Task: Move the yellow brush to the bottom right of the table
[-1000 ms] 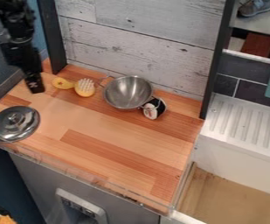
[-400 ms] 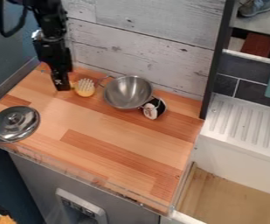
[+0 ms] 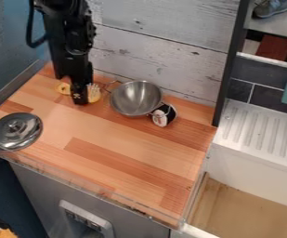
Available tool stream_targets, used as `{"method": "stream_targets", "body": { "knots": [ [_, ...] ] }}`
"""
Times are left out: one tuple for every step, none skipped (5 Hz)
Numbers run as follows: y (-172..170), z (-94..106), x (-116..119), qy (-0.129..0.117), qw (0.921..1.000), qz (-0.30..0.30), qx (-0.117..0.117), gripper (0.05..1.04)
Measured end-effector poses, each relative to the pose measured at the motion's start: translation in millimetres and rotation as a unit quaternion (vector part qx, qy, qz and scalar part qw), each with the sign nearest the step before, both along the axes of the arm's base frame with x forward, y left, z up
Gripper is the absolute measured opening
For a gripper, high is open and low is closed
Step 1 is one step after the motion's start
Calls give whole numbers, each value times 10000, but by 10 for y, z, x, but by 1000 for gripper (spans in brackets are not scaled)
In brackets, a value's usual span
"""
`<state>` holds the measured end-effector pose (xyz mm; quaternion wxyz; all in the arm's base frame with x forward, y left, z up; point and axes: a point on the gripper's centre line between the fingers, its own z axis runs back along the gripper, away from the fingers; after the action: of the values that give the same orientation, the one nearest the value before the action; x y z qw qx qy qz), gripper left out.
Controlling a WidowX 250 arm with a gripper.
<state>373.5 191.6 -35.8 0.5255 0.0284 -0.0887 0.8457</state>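
Upper left on the surface (image 3: 130,160), tool (image 3: 79,98) down at the brush (image 3: 94,94). It has come rightward across the boards since the earlier views, from well left of the handle to a spot over the join of handle and bristle head. Yellow handle end shows on its left, white bristles on its right, middle of the brush hidden behind. Cannot tell whether the tool is apart, together or clamped on anything. Brush lies about where it lay, bristles up, so I judge the carry has not begun; lining up for a grasp, most likely. Next move wants a firm hold near the neck, then a lift and a long diagonal towards the near right corner. Just right of the brush: steel bowl (image 3: 135,98), one wire handle pointing back towards the bristles. Black-and-white cup (image 3: 163,115) close against the bowl's lower right. A straight rightward drag would probably knock both; better to swing below them. Lid (image 3: 15,131) near the left edge, off the route. Low clear rail (image 3: 108,191) along the near side, sink (image 3: 257,160) beyond the right edge: overshooting the corner could drop the brush over.
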Motion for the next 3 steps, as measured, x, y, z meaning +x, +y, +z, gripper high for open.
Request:
{"method": "stream_targets", "body": {
  "knots": [
    [33, 3, 25, -90, 9999, 26, 130, 744],
    [43, 2, 26, -120, 9998, 87, 142, 742],
    [42, -3, 4, -127, 9997, 152, 122, 742]
  ]
}}
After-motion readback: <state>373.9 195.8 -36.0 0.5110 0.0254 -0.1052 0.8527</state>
